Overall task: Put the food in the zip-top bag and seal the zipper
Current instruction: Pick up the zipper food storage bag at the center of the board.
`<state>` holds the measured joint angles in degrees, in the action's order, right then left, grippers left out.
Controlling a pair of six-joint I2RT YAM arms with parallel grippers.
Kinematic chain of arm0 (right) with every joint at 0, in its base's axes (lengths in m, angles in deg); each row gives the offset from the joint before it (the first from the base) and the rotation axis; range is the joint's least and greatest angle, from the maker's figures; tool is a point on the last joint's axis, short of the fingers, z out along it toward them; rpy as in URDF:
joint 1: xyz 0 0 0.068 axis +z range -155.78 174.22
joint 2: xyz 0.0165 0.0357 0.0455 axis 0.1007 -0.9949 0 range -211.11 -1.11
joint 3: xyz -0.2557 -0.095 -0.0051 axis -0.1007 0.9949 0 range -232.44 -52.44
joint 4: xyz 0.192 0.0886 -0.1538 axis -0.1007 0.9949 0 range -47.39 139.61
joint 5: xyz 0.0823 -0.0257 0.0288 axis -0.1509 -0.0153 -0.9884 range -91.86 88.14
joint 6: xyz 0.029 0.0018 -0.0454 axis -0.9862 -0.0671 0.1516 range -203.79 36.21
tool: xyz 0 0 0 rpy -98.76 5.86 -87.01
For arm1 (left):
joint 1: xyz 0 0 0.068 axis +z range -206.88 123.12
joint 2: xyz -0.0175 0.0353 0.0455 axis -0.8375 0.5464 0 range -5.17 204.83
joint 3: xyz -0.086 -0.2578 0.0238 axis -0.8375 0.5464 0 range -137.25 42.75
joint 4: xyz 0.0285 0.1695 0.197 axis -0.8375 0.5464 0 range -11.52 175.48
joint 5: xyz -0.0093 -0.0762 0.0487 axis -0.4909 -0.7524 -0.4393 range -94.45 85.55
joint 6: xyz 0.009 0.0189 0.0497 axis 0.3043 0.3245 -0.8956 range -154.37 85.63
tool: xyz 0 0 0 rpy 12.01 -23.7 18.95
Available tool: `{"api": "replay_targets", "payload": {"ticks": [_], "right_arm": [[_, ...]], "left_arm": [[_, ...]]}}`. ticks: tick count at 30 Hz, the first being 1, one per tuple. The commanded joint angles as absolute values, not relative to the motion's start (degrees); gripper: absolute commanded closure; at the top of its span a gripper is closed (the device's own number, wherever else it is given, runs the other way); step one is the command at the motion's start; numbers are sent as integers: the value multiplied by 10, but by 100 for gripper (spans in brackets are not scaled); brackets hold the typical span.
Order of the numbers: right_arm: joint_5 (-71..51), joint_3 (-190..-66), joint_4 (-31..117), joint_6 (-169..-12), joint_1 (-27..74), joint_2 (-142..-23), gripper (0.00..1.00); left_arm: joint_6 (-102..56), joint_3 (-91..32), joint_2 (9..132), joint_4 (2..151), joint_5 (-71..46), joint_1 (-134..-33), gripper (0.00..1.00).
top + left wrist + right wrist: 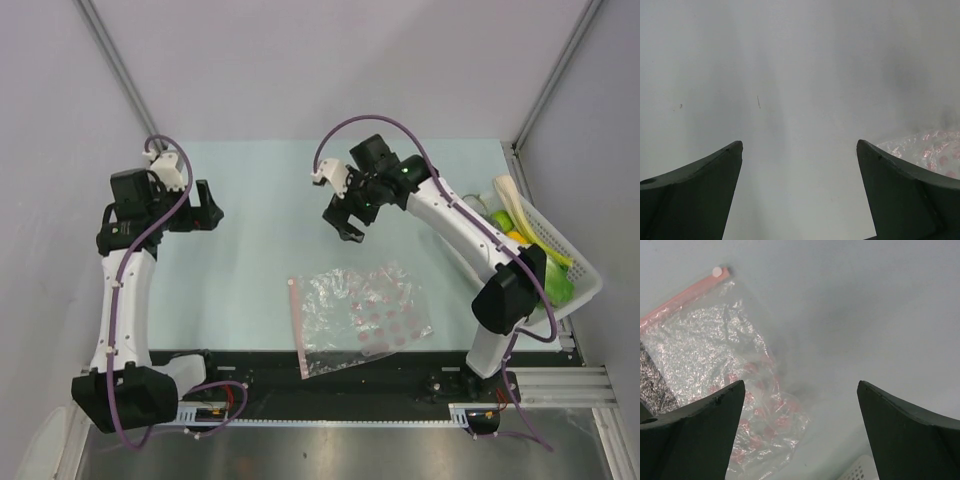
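A pale mint-green desk [260, 190] sits inside a booth of plain, light grey walls [330, 60], with slim metal posts [112, 62] rising at the two far corners. A black strip [390, 392] runs along the desk's near edge, and nearest the camera lies a brushed silver metal surface [350, 455]. The light is soft and even, casting only faint shadows.

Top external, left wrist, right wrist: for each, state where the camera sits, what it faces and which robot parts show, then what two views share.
Top external: above and behind the bases, looking down on the table; left arm, right arm, left gripper, right gripper all show.
Left wrist: on the left arm, facing bare table; its two fingers show.
Right wrist: on the right arm, facing the zip-top bag; its fingers show.
Shared: all three show the bag.
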<state>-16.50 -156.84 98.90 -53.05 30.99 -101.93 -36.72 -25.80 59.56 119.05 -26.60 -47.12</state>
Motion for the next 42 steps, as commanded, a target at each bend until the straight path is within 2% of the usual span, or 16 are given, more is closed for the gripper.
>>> {"api": "replay_targets", "payload": {"ticks": [1, 7, 23, 26, 27, 29, 30, 32, 33, 38, 39, 42], "right_arm": [[-199, -1534, 987, -486, 332, -1052, 0], [-182, -1454, 934, -443, 388, -1082, 0], [-196, -1461, 910, -394, 426, -1203, 2], [-201, -1461, 908, -385, 425, -1217, 16], [-201, -1461, 906, -384, 424, -1219, 35], [-206, -1462, 902, -390, 419, -1212, 53], [-223, -1463, 899, -391, 410, -1195, 66], [-246, -1466, 894, -400, 398, -1174, 82], [-271, -1467, 884, -405, 384, -1160, 100], [-389, -1446, 805, -454, 326, -1044, 100], [-444, -1437, 768, -461, 315, -1027, 100], [-496, -1390, 688, -478, 288, -957, 100]], "left_arm": [[-360, -252, 561, 1201, -256, -472, 0], [-360, -219, 553, 1215, -165, -472, 0], [-348, -188, 524, 1206, -149, -472, 0], [-331, -182, 521, 1201, -156, -471, 0], [-324, -179, 517, 1199, -161, -471, 0], [-316, -170, 506, 1186, -186, -471, 0], [-311, -168, 500, 1184, -199, -471, 0], [-307, -157, 486, 1168, -244, -470, 0], [-302, -154, 483, 1163, -259, -471, 0], [-306, -139, 475, 1124, -366, -470, 0], [-314, -138, 476, 1121, -408, -471, 0], [-302, -131, 472, 1090, -465, -471, 0]]}}
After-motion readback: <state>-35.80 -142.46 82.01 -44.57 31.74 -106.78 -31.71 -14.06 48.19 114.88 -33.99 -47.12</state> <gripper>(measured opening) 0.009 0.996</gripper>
